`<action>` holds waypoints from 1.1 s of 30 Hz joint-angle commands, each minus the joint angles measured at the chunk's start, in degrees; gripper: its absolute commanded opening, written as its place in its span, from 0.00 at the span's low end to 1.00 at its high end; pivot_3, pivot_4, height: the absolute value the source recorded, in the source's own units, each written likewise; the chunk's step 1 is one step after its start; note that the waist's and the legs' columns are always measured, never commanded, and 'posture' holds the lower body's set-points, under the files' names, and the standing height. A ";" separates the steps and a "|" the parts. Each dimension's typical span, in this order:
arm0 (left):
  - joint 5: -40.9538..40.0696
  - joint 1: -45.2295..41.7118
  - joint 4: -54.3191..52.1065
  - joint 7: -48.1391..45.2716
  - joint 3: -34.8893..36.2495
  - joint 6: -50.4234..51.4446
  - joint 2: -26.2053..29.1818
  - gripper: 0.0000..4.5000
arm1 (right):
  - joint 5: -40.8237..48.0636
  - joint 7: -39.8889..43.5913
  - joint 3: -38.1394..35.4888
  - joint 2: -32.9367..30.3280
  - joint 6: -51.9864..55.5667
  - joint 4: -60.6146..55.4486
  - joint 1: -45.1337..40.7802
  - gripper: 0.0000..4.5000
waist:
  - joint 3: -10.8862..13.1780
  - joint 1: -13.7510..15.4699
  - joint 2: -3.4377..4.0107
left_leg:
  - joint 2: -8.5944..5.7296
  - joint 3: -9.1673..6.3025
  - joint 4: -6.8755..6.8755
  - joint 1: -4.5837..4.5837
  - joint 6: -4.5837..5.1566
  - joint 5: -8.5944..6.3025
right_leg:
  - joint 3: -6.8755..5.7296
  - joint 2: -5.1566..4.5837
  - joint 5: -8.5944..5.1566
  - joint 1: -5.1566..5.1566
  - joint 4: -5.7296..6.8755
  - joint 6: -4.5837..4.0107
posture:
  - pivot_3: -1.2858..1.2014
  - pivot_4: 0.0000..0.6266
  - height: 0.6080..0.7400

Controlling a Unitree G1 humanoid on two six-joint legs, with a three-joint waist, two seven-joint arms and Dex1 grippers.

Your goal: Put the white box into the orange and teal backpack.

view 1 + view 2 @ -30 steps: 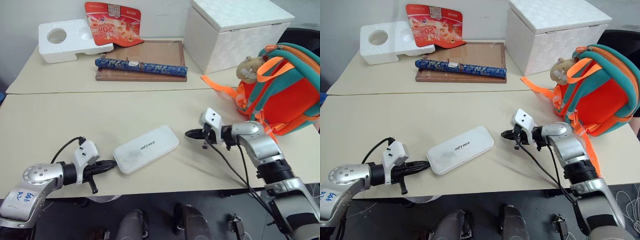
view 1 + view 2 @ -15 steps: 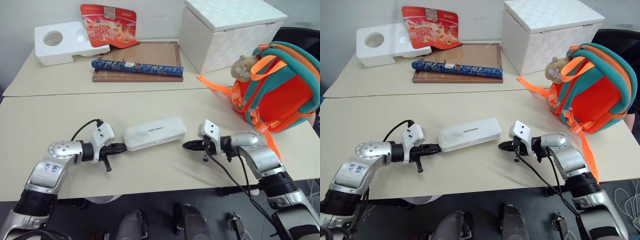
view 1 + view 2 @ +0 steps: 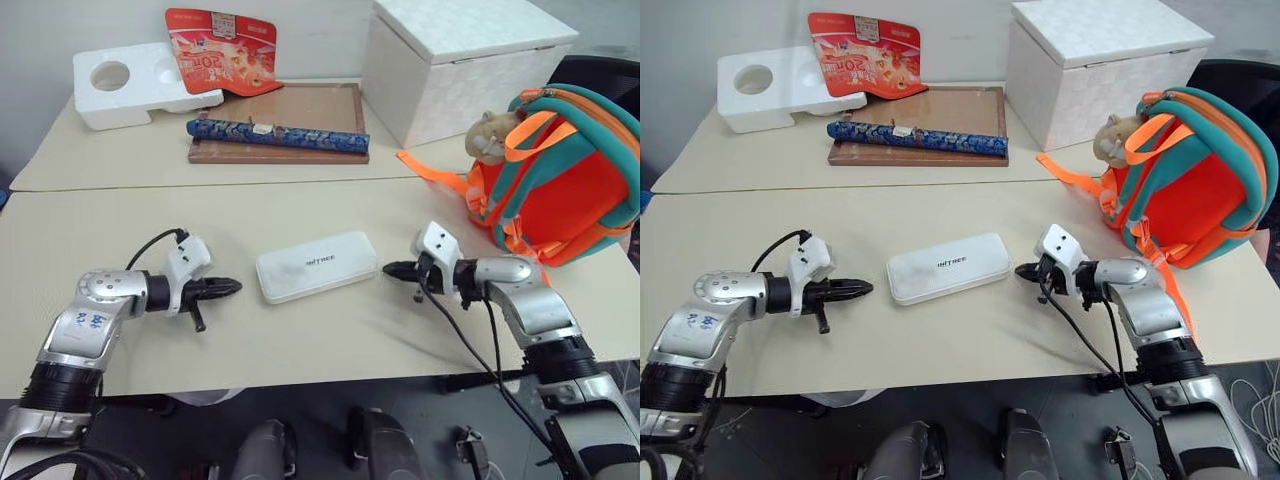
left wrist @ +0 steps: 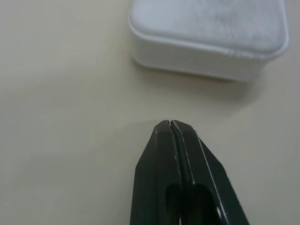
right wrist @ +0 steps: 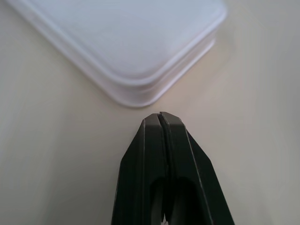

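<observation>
Black left tool (image 3: 232, 287) and right tool (image 3: 388, 269) pressed together, empty, flanking white box (image 3: 316, 266).

White lidded cube (image 3: 465, 62), foam block (image 3: 135, 80), red packet (image 3: 220, 48), framed board (image 3: 290, 122) behind.

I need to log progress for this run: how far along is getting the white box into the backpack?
Early stage. Done: nothing is packed; the white box lies flat on the table, apart from the orange and teal backpack. In hand: the left pincer and right pincer, both shut and holding nothing, flank the box's ends without touching. Left: grip, lift, carry it over and insert.
</observation>
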 commanded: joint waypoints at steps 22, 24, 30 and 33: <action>3.73 -11.14 11.45 0.92 -0.30 -4.70 -6.02 0.00 | 2.44 -1.78 -2.78 0.90 5.18 -9.37 3.74 0.00 | 0.00 0.06 -0.01 | -0.04 0.06 0.09 0.00 0.08 0.09 | -0.09 0.05 0.03 0.02 0.11 0.05 | 0.52 0.24 1.00; 2.80 -10.96 11.64 -0.25 0.44 -2.86 -4.68 0.00 | 2.03 -1.73 -2.97 0.05 5.11 -9.57 4.00 0.00 | 0.00 0.02 0.00 | -0.04 0.06 0.09 -0.01 0.08 0.09 | -0.09 0.05 0.02 0.01 0.10 0.05 | 0.52 0.24 1.00; -6.55 -13.90 14.03 -4.46 5.10 21.42 0.24 0.34 | 0.82 -0.40 -3.08 -2.18 2.16 -6.69 3.10 0.00 | 0.01 -0.02 -0.02 | -0.01 0.07 0.09 -0.01 0.08 0.09 | -0.17 0.12 0.02 0.00 0.10 0.06 | 0.52 0.24 1.00; -11.14 -16.42 14.87 -6.21 5.21 35.39 1.57 0.54 | 0.52 0.17 -2.82 -2.59 0.80 -5.33 2.61 0.00 | 0.01 0.00 -0.02 | -0.05 0.06 0.09 -0.01 0.09 0.10 | -0.18 0.16 0.00 0.02 0.11 0.09 | 0.52 0.24 1.00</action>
